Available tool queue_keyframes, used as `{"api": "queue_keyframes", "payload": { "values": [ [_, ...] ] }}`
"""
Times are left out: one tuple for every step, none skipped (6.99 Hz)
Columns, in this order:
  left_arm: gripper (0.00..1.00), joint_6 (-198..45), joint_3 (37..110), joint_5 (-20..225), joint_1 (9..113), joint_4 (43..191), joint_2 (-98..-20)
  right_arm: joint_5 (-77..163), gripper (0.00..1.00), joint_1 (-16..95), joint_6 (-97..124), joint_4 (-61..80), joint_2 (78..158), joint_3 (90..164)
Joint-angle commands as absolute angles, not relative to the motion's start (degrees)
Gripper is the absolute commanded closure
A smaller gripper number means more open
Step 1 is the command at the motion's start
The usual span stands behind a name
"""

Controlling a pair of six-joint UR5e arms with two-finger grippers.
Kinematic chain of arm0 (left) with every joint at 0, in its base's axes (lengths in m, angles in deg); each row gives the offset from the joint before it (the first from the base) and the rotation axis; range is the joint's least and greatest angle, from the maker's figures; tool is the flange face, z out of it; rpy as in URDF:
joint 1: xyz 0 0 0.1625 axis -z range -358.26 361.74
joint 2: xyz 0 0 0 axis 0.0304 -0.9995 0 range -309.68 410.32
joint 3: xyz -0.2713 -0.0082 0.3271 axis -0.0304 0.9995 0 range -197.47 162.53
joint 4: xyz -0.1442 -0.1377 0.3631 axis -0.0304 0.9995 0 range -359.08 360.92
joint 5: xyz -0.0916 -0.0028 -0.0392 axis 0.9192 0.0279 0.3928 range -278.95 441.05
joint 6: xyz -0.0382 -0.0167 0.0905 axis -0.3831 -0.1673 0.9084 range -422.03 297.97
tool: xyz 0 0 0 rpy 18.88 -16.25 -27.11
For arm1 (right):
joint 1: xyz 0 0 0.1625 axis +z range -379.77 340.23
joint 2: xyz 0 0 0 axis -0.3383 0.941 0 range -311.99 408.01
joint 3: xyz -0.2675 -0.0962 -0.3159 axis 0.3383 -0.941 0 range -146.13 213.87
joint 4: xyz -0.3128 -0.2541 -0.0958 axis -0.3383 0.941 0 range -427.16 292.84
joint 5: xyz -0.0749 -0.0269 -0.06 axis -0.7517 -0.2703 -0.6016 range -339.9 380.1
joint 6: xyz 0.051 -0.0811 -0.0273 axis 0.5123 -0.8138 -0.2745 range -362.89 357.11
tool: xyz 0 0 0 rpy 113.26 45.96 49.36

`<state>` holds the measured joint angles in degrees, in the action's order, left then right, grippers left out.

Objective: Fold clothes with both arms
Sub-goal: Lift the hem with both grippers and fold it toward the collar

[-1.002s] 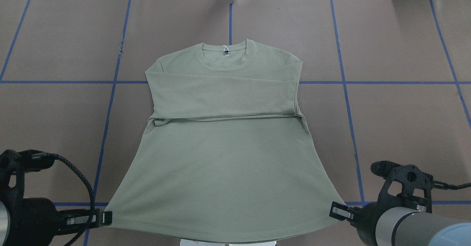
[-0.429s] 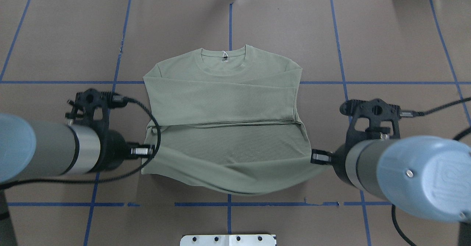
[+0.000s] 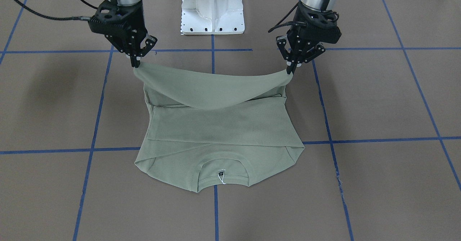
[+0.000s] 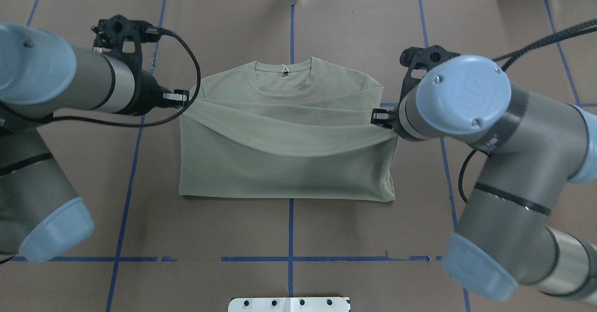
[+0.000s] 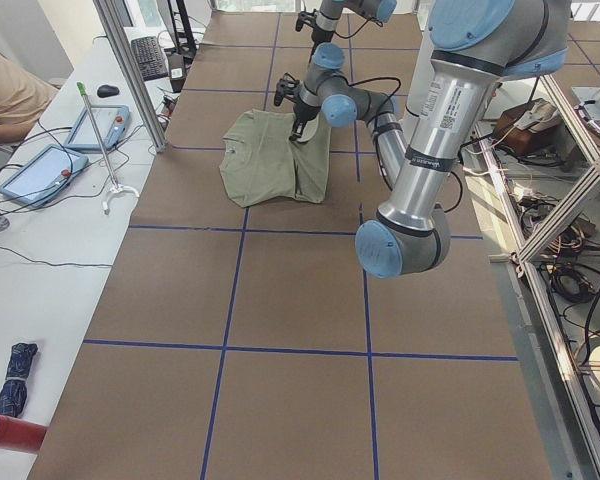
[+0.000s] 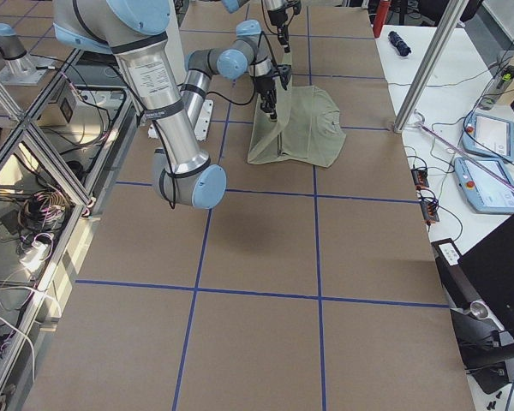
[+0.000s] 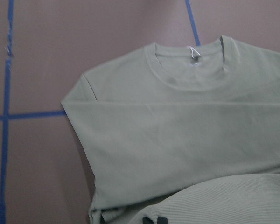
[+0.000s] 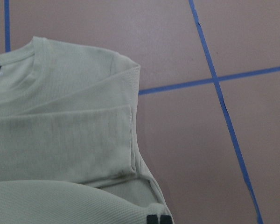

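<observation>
The clothes are one sage-green long-sleeved shirt (image 4: pixel 287 172) lying mid-table, collar (image 4: pixel 283 75) away from the robot and sleeves folded across the chest. My left gripper (image 4: pixel 185 98) is shut on the hem's left corner, and my right gripper (image 4: pixel 374 117) is shut on its right corner. Both hold the hem raised above the chest, so it sags between them. In the front-facing view the left gripper (image 3: pixel 290 70) is on the right, the right gripper (image 3: pixel 137 64) on the left, with the shirt (image 3: pixel 219 125) below them. The left wrist view shows the collar (image 7: pixel 191 70) ahead.
The brown table cover carries a grid of blue tape lines (image 4: pixel 290 228). The white base pedestal (image 3: pixel 212 7) stands behind the shirt on the robot's side. In the exterior left view a person (image 5: pixel 5 90) sits at a side desk beyond a metal post (image 5: pixel 130 70).
Both grippers have carried the hem from the table's near edge up and over the shirt's body toward the collar. The lower half is now held up, doubled over, with a fold at the near side.
</observation>
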<state>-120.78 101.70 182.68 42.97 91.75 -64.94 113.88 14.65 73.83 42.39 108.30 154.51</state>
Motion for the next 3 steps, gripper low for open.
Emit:
{"api": "queue_keyframes", "payload": {
  "values": [
    [1.00,-119.42,92.44,182.56,45.60,96.59,-67.89,114.85,1.00,19.77,71.39,34.54,101.67,139.93],
    [1.00,-119.51,86.30,182.13,45.69,101.59,-69.20,114.93,1.00,21.17,69.98,33.48,99.19,135.17],
    [1.00,-119.51,78.59,179.86,45.77,106.42,-72.00,115.37,1.00,22.14,68.40,29.99,97.69,129.03]
  ]
}}
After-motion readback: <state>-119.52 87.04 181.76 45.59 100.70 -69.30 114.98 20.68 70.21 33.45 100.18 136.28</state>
